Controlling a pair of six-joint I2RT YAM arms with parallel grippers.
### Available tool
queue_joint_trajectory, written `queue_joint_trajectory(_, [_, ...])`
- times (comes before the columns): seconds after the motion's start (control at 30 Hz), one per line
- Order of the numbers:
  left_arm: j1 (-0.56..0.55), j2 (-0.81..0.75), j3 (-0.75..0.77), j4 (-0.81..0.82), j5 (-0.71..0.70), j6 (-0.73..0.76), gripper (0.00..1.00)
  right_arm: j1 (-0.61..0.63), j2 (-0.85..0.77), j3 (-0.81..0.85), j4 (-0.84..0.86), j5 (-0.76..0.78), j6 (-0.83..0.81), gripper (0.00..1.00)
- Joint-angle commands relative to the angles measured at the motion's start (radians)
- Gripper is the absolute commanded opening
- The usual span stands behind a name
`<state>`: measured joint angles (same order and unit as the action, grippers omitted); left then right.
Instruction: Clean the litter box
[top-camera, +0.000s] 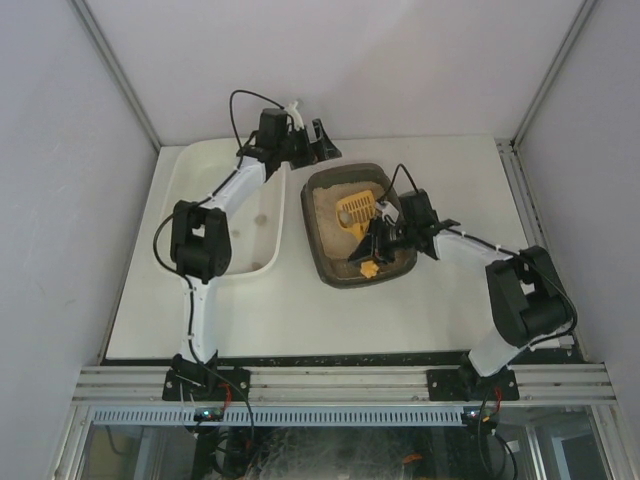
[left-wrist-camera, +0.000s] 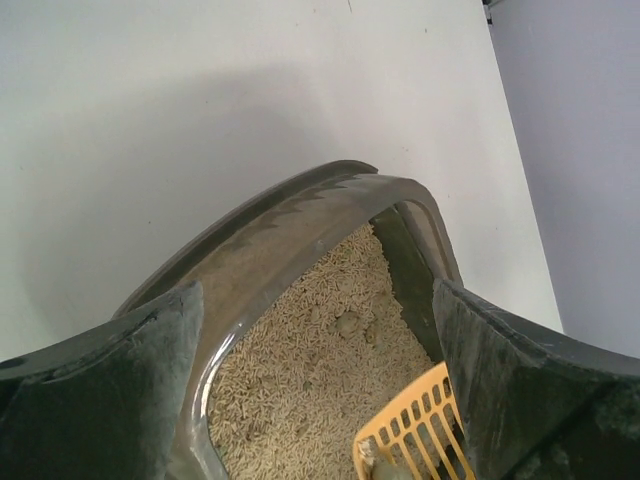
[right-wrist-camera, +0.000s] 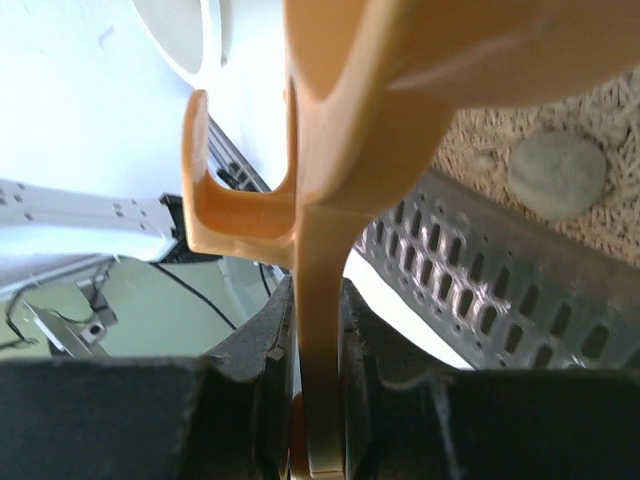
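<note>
So the tabletop (top-camera: 400, 310) has 2 containers side by side: the big white tub (top-camera: 262, 268) on the left and the smaller dark litter box (top-camera: 318, 250) just right of it, about mid-table. I can't make out anything definite in the tub. The litter box has a bed of beige pellet litter (left-wrist-camera: 310, 370), plus the yellow slotted scoop (top-camera: 354, 212) with its head down in it.

Looks to me like we're mid-scoop. The right gripper (top-camera: 378, 240) has its fingers (right-wrist-camera: 250, 370) clamped on the scoop's handle. The left gripper (top-camera: 322, 145) hangs over the box's far-left corner, with its fingers (left-wrist-camera: 110, 400) spread wide either side of the rim and holding nothing.

There's 1 greyish clump (right-wrist-camera: 558, 172) sitting in the scoop's head. My guess for the next move: lift it level, let the pellets sift through, then carry it to the tub. The left could pinch the rim so the box doesn't skid.
</note>
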<state>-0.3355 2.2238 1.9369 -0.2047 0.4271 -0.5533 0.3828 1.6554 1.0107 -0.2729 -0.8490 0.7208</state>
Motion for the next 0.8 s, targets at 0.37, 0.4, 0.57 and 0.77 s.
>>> queue_joint_trajectory(0.37, [0.056,-0.313,0.155,-0.67,-0.201,0.45,1.0,-0.047,-0.242,-0.475,1.189,-0.128,0.281,0.0])
queue_joint_trajectory(0.4, [0.057,-0.363,0.109,-0.677,-0.22,0.463,1.0,-0.041,-0.244,-0.472,1.186,-0.129,0.271,0.0])
queue_joint_trajectory(0.57, [0.061,-0.574,-0.114,-0.68,-0.286,0.52,1.0,-0.078,-0.225,-0.486,1.241,-0.167,0.36,0.0])
queue_joint_trajectory(0.77, [0.074,-0.858,-0.366,-0.593,-0.357,0.557,1.0,-0.023,-0.225,-0.427,1.035,-0.172,0.298,0.0])
